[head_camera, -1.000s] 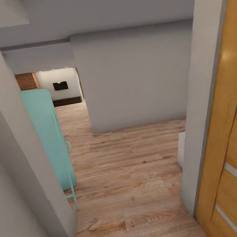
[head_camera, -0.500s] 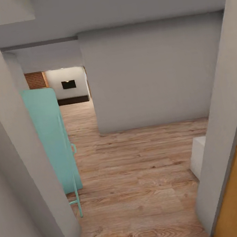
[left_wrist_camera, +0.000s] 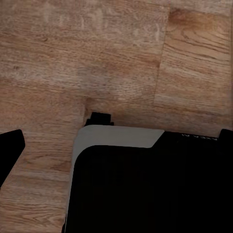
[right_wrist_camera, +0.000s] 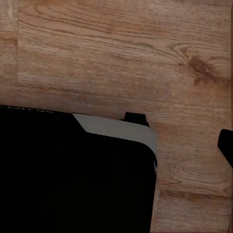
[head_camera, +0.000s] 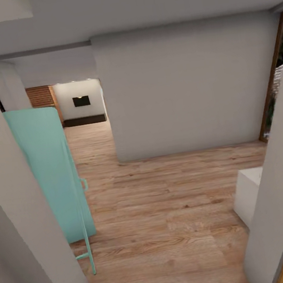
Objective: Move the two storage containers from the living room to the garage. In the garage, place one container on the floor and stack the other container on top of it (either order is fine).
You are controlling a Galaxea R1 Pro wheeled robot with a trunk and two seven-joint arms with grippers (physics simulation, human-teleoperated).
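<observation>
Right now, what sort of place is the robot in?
Likely a hallway inside a home, seen through a doorway. Light wood plank floor, plain grey walls, and a far opening onto a room with a brick wall and a black TV. A turquoise panel stands at the left.

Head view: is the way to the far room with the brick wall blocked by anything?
Nothing stands on the wood floor along the way. The passage narrows between the turquoise panel and the grey wall block. No container is in view yet.
</observation>
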